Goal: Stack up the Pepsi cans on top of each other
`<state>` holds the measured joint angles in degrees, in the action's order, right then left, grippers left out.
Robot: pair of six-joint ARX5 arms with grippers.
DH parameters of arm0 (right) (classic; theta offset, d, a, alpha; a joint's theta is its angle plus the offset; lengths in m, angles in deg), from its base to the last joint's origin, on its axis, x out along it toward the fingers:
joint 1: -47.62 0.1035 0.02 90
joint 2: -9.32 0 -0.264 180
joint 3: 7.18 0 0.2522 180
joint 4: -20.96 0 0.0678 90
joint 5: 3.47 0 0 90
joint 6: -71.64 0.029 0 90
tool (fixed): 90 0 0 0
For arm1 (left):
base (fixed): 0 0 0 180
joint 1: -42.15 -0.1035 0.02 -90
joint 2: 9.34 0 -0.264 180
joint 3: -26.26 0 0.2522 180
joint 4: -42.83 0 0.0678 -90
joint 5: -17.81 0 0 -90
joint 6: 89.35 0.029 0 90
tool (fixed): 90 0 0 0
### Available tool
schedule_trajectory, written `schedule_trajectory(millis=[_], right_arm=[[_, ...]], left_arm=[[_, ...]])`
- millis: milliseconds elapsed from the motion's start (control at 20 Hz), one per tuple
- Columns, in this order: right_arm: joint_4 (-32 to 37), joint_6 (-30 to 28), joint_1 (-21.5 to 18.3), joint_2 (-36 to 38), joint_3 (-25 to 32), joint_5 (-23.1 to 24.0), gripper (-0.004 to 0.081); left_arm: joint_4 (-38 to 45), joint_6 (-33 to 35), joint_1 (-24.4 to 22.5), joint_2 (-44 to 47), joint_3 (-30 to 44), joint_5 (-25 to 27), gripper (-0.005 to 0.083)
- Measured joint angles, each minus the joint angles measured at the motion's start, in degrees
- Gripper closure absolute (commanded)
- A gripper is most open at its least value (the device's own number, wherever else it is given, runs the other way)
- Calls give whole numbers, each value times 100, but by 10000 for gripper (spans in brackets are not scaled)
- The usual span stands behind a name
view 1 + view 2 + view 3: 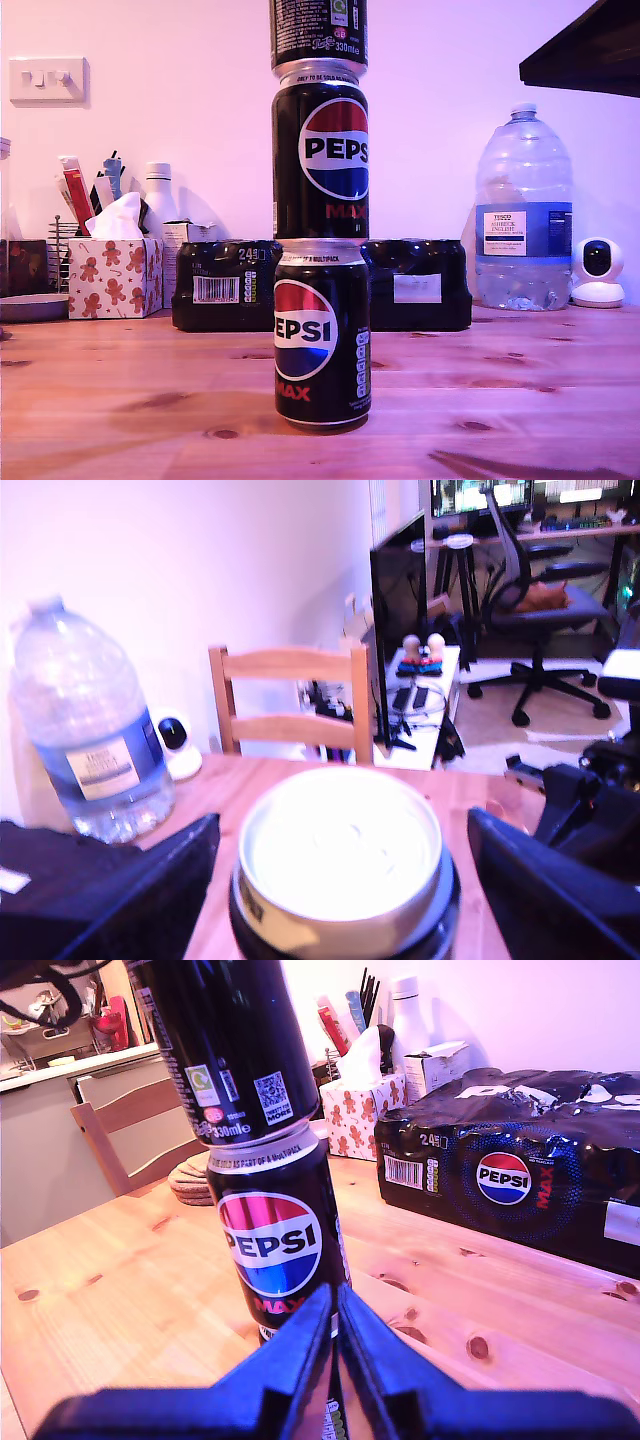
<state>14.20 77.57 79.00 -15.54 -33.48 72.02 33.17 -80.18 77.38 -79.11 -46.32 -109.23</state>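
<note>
Three black Pepsi cans stand in one column on the wooden table in the exterior view: bottom can (322,335), middle can (320,150), and top can (318,30), cut off by the frame's upper edge. My first gripper (343,820) is open and straddles the top can's silver lid (340,855). One finger (150,900) is on each side, with a thin gap to the can. My second gripper (335,1310) is shut on nothing, low and just in front of the middle can (275,1240). The top can (225,1040) rests on it.
Behind the stack lie a black shrink-wrapped multipack (225,285), a gingerbread tissue box (115,275), a large water bottle (523,215) and a small white camera (598,272). A dark arm part (585,45) hangs at the exterior view's upper right. A wooden chair (290,705) stands beyond the table.
</note>
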Motion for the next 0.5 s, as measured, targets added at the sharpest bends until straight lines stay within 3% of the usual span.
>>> schedule_trajectory(millis=[350, 400, 500], right_arm=[[341, -219, -31, 0, -2, 149, 783], [350, -236, -68, 0, -2, 229, 783], [354, -501, -243, 0, -2, 496, 783]], left_arm=[[0, 0, 0, 63, -485, 177, 69], [-13, 0, 0, 101, -501, 332, 97], [-107, 2, 0, 186, -544, 586, 254]])
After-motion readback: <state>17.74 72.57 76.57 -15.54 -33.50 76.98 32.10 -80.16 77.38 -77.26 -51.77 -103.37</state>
